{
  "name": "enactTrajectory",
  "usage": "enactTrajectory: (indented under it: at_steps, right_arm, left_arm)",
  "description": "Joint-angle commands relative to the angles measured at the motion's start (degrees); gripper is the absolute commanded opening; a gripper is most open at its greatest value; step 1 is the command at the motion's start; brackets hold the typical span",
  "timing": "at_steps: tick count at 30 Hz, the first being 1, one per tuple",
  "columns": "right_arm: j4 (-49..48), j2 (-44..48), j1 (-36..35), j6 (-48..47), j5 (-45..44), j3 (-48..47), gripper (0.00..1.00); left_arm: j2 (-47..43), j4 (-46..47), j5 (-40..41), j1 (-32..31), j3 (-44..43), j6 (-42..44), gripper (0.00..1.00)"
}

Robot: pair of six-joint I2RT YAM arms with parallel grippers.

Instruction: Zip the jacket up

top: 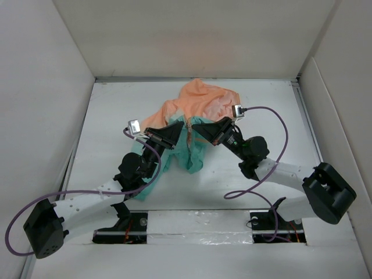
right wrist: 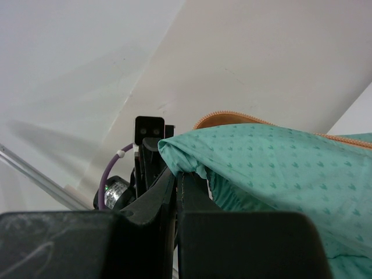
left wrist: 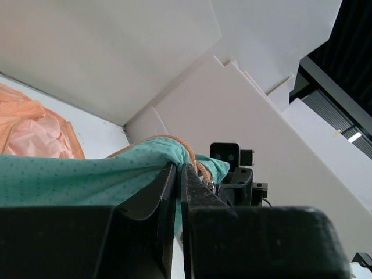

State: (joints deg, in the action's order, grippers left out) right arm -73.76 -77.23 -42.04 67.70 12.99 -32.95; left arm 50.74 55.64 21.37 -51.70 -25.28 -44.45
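Pinching left gripper (left wrist: 179,174): jaws pressed together on a fold of teal cloth at the jacket's front edge. The cloth drapes over the fingertips and runs off to the left of this wrist view.
Right gripper (right wrist: 176,181): jaws likewise closed, with the teal edge caught at the tips. The fabric spreads to the right of its own wrist view.
Grippers together: from above, the two point at each other over the middle of the garment, one on each side of the front opening. They are close but apart.
Zipper (top: 189,138): an orange strip running along the raised teal edge in both wrist views; from above it lies between the two grippers. Where the slider sits cannot be told.
Jacket (top: 200,102): bunched near the middle of the table. The orange part lies toward the far wall, and the teal part lies toward the arm bases, partly hidden under the grippers.
Arms: both reach inward from the near edge and bend toward the centre.
Purple cable (top: 273,125): one loops out from each wrist, the right one arching over the tabletop.
Table (top: 110,116): white.
Wall panels (top: 192,40): white, closing in the table on three sides.
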Motion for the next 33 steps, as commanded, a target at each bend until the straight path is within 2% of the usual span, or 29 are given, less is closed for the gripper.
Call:
enactTrajectory:
  at_steps: [1, 11, 33]
  right_arm:
    - [-26.7, 0.9, -0.4, -1.2, -1.1, -1.7, 0.00]
    - [-26.9, 0.7, -0.4, -1.1, -1.2, -1.2, 0.00]
    - [-25.7, 0.4, -0.4, -1.7, -1.1, -2.6, 0.00]
  left_arm:
    - [-1.7, 2.8, -0.3, -0.2, -2.1, 1.1, 0.00]
    - [-2.2, 4.7, -0.1, -0.2, -1.4, 2.3, 0.00]
    - [-2.8, 2.5, -1.2, -0.2, -1.0, 1.8, 0.00]
